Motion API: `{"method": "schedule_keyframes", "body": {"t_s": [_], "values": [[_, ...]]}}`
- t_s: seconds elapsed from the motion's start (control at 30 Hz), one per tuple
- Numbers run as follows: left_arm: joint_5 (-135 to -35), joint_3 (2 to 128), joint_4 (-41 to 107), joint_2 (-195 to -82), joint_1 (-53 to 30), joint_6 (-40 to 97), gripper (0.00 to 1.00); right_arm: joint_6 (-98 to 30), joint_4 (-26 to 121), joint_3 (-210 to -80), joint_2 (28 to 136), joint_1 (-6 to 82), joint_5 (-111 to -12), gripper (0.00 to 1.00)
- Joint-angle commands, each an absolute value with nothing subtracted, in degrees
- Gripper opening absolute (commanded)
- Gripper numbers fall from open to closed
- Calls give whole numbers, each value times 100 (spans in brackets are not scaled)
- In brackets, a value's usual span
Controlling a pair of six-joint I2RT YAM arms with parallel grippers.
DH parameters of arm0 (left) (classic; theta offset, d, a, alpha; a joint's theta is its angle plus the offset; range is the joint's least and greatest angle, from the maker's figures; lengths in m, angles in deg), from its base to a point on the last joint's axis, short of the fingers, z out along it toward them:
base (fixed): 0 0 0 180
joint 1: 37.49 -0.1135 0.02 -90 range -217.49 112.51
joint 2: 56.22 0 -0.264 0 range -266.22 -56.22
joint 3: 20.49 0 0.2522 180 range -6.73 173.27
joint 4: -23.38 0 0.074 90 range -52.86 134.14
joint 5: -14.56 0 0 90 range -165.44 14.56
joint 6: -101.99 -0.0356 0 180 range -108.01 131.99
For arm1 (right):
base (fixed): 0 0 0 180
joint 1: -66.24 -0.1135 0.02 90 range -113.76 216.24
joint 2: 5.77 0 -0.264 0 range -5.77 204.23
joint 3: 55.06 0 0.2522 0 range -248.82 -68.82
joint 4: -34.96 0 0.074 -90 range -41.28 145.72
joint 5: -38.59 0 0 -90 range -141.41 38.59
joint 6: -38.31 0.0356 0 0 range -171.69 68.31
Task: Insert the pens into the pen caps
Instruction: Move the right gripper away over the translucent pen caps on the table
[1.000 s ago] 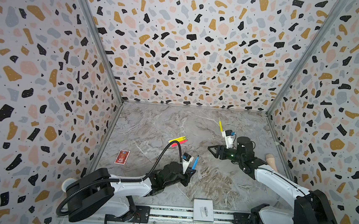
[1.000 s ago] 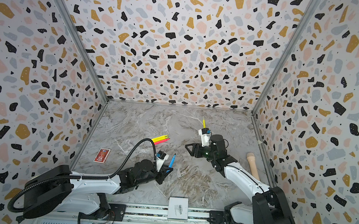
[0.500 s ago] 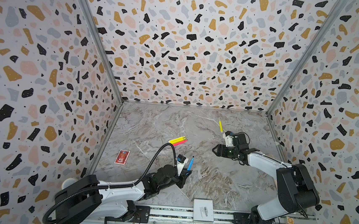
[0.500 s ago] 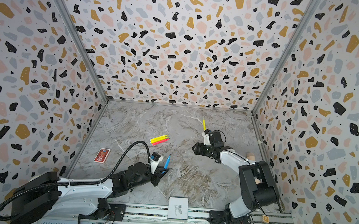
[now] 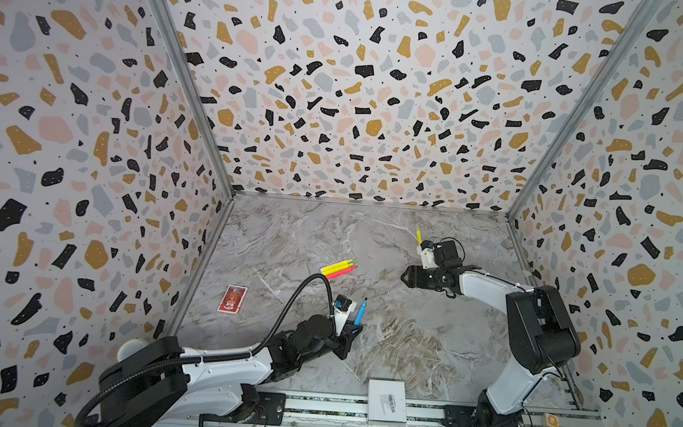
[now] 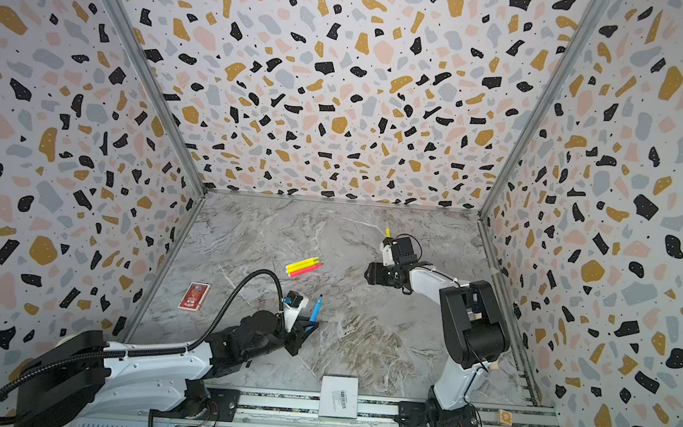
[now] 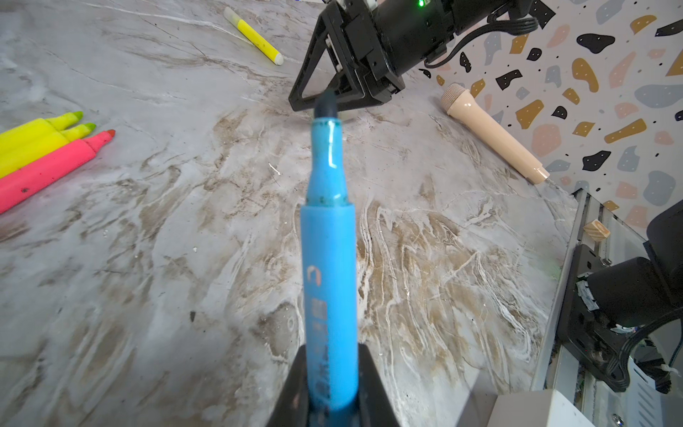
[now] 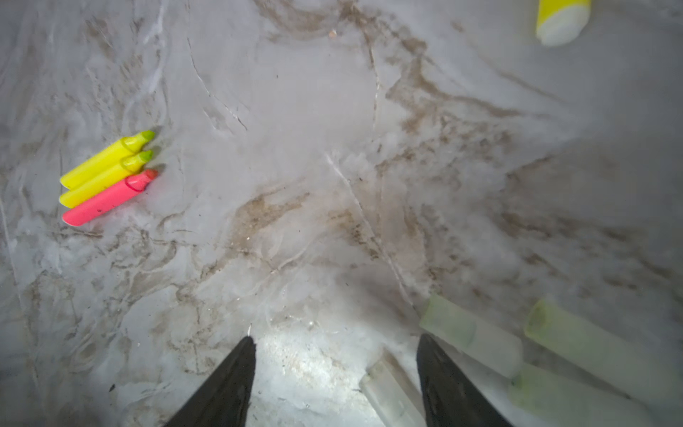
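Note:
My left gripper (image 5: 353, 333) (image 7: 330, 388) is shut on the blue pen (image 5: 360, 311) (image 6: 315, 309) (image 7: 327, 240), whose dark tip points toward the right gripper. My right gripper (image 5: 405, 276) (image 6: 368, 273) (image 8: 336, 344) hangs open low over the table. One translucent pen cap (image 8: 388, 384) lies between its fingers, close to one fingertip (image 8: 428, 355). More pale caps (image 8: 469, 332) (image 8: 591, 340) lie just outside. Two yellow pens and a pink one (image 5: 337, 268) (image 6: 303, 266) (image 8: 107, 177) lie side by side mid-table. Another yellow pen (image 5: 418, 237) (image 7: 255, 37) lies behind the right gripper.
A red card (image 5: 233, 299) lies near the left wall. A beige microphone-shaped handle (image 7: 491, 133) rests by the right wall. A white box (image 5: 387, 399) and a small wooden block (image 5: 548, 419) sit on the front rail.
The right arm has folded up, its elbow now raised above its base, while its open gripper has come down low by the caps. The left gripper with the blue pen has shifted slightly left.

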State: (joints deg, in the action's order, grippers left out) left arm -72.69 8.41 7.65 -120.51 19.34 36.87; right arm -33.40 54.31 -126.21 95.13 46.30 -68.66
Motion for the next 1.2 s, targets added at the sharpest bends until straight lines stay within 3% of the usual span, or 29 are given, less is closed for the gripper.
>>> {"method": "schedule_keyframes", "body": {"t_s": [0.0,0.33,0.9,1.17], "values": [[-7148,731,621,-11958,1911,3686,0,-3468,5590,-12785,9559,4466,-6803,69],[-7114,664,625,-11889,1911,3704,0,-3339,5530,-12725,9677,4190,-6732,68],[-7179,637,551,-11915,1911,3730,0,-2910,5350,-11604,8563,3787,-6277,67],[-7245,711,612,-11912,1911,3730,0,-2889,5673,-11992,8173,3708,-6036,66]]}}
